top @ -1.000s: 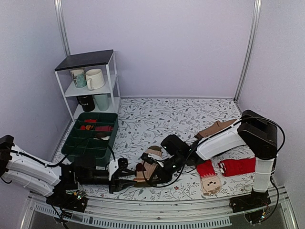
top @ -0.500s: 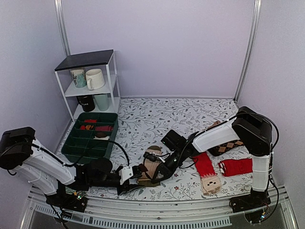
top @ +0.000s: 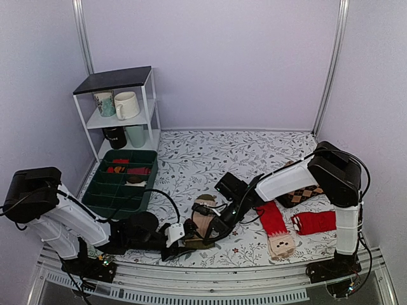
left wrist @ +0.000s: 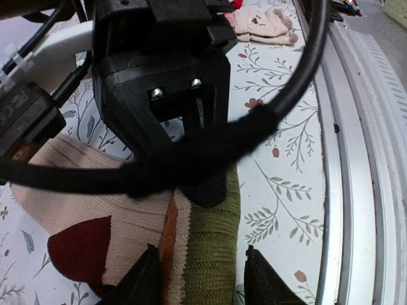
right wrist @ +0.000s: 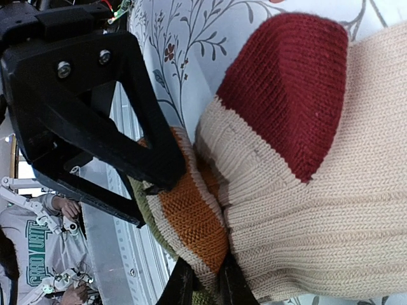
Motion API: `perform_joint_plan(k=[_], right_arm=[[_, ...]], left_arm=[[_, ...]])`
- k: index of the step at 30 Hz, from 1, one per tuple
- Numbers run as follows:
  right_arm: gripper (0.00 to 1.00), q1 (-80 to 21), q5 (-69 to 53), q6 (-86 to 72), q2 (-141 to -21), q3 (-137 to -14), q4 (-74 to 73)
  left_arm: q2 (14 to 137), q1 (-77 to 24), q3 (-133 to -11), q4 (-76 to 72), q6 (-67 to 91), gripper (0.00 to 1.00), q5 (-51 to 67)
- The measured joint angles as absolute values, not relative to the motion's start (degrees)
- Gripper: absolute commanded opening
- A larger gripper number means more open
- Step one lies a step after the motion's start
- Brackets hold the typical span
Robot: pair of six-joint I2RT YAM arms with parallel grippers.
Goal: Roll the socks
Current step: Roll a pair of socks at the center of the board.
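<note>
A beige ribbed sock (top: 202,221) with a dark red heel, an orange band and an olive cuff lies at the front middle of the table. My right gripper (top: 205,232) is shut on the folded orange-and-beige cuff edge (right wrist: 191,219); its fingertips (right wrist: 182,286) pinch the fabric at the bottom of the right wrist view. My left gripper (top: 185,239) is open. Its two fingers (left wrist: 144,279) straddle the olive cuff (left wrist: 210,254), with the right gripper's black body (left wrist: 162,76) directly beyond it. The red heel (left wrist: 76,244) shows at lower left.
A red sock with a beige face end (top: 278,231), a folded red sock (top: 316,222) and a brown argyle sock (top: 304,192) lie at the right. A green divided bin (top: 121,181) and a white shelf with mugs (top: 121,108) stand at the left. The metal front rail (left wrist: 362,190) runs close by.
My left gripper has moved right along the front edge up to the sock's cuff. The right arm has shifted a little and still holds the cuff.
</note>
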State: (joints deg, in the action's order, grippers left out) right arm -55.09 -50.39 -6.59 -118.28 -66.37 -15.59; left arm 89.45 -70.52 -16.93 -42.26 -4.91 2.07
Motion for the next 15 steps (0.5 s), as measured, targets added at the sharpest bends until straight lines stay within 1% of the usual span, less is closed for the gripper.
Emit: perform_joint_plan(k=[1,2,4,7,9,15], right_arm=[[0.03,-55.1,-50.5,-6.6,-118.3,-66.4,-15.7],[0.03,-55.1,-50.5,-6.6,-118.3,-66.4,-15.7],[0.03,-55.1,-50.8,-6.5,-118.4,-66.4,-15.9],[0.03,-55.0,-51.4,-6.5,-118.5,-66.6,-17.0],[0.05,-54.6,-51.9,-6.6,-118.5,-66.7,-18.0],[0.22,-54.4,-52.2,-6.5,-118.4,-66.8,-18.8]], left_arm=[[89.8,-70.5,-17.0,-42.5,-4.7,0.41,2.0],[90.3,-70.5,-17.0,-42.6,-4.5,0.34,2.0],[91.5,-70.5,-17.5,-42.5,-4.1,0.18,2.1],[93.2,-70.5,-18.9,-42.2,-3.6,0.02,2.3],[93.7,-70.6,-19.5,-42.2,-3.5,0.00,2.7],[93.9,-70.2,-19.9,-41.8,-1.3,0.00,4.2]])
